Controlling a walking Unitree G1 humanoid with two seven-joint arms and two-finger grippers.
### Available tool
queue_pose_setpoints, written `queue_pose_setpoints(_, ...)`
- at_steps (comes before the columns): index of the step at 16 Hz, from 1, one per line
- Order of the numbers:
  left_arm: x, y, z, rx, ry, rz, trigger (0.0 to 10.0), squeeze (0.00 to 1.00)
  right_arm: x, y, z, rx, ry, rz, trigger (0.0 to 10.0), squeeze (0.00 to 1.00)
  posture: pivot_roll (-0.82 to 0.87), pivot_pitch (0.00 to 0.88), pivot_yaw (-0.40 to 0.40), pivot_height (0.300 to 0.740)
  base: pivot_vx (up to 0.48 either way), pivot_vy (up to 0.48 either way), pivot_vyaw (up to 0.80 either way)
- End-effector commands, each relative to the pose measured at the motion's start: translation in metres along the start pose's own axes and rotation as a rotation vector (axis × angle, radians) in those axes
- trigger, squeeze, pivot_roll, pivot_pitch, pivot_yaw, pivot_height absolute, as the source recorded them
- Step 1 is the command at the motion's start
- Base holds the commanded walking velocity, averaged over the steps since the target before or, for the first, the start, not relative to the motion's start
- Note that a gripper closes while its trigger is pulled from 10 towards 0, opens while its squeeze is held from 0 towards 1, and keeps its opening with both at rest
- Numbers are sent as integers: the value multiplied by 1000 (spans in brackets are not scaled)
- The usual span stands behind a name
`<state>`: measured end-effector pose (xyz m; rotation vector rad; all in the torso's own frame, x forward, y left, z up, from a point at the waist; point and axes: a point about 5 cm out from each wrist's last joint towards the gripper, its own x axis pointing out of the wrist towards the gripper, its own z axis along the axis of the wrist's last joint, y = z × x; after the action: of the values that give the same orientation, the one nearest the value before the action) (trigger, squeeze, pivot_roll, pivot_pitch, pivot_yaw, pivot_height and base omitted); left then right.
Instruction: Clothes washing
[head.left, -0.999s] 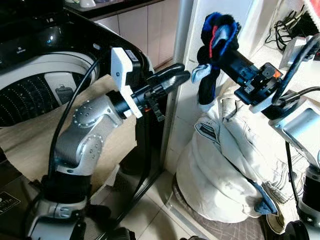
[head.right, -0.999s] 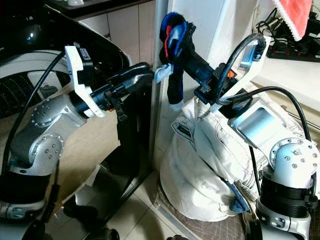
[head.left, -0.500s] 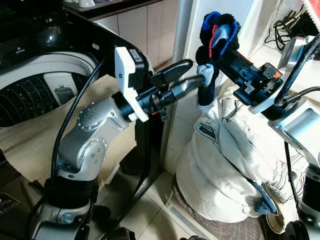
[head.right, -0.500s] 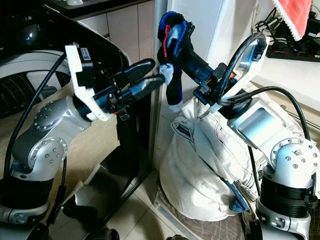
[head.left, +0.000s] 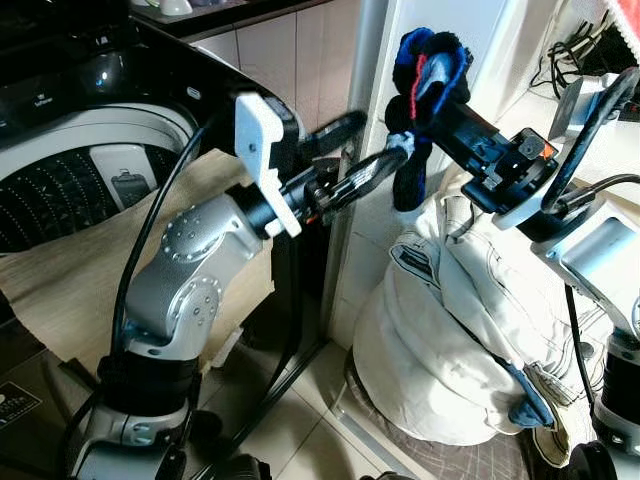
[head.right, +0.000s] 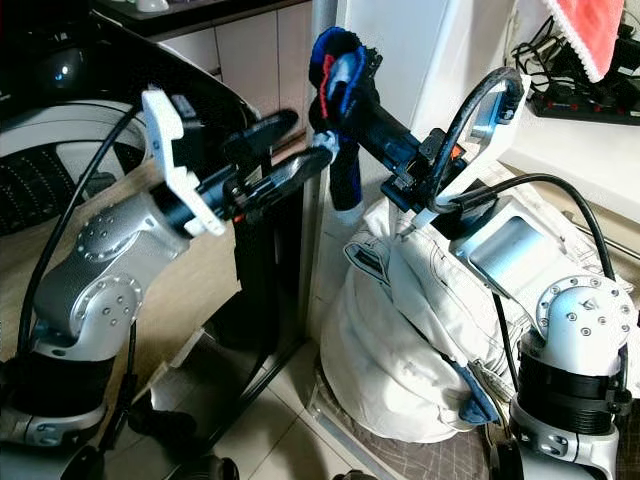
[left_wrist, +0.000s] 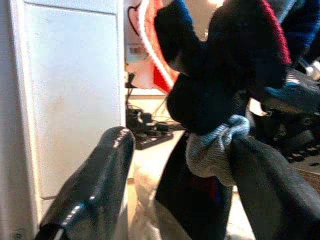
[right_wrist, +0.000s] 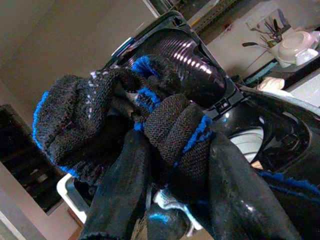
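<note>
A dark knit garment, black with blue and red trim, is held high in front of a white panel, with my right gripper shut on it. Its pale grey end hangs at the lower left. My left gripper is open and reaches in from the left. One of its fingers touches that pale end, while the other stands apart from the cloth. The top-loading washing machine stands at the left with its drum uncovered.
A beige cloth drapes over the machine's front. A heap of white clothes sits on a brown quilted seat under my right arm. Behind it are a counter with a power strip and a red towel. A white upright panel stands beside the machine.
My left gripper has opened and pushed right toward the garment, until one finger met its pale end. The right gripper has carried the garment a little to the left.
</note>
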<state>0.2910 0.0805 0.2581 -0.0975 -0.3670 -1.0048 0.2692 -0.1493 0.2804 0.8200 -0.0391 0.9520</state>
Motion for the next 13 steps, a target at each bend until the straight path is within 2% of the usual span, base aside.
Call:
queue_pose_setpoints(1,3,0,3,4,-11,3,10000,1000,0,5,-2,0,4,15,10000,0,-117,38,-28,740,0,0,0)
queue_pose_setpoints(2,4,-1,4,3,-28,-12,10000,969,0,5,-3,1,6,14,10000,0,-117,38,-28,740,0,0,0)
queue_pose_setpoints(3,4,-7,4,-26,-46,-51,7686,0,1,4,-5,0,9,7,10000,0,-117,39,-26,740,0,0,0)
queue_pose_setpoints(4,4,-8,4,-35,-48,-60,3255,0,1,4,-6,-1,10,3,10000,0,-116,38,-27,740,0,0,0)
queue_pose_setpoints(5,3,-9,4,-45,-51,-66,0,0,1,4,-6,0,8,3,10000,0,-116,38,-27,740,0,0,0)
queue_pose_setpoints(9,3,-18,4,-98,-65,-129,0,0,2,3,-5,3,0,-2,10000,0,-115,40,-27,740,0,0,0)
queue_pose_setpoints(13,3,-18,3,-90,-64,-128,0,0,3,3,-6,4,1,-1,10000,0,-114,41,-26,740,0,0,0)
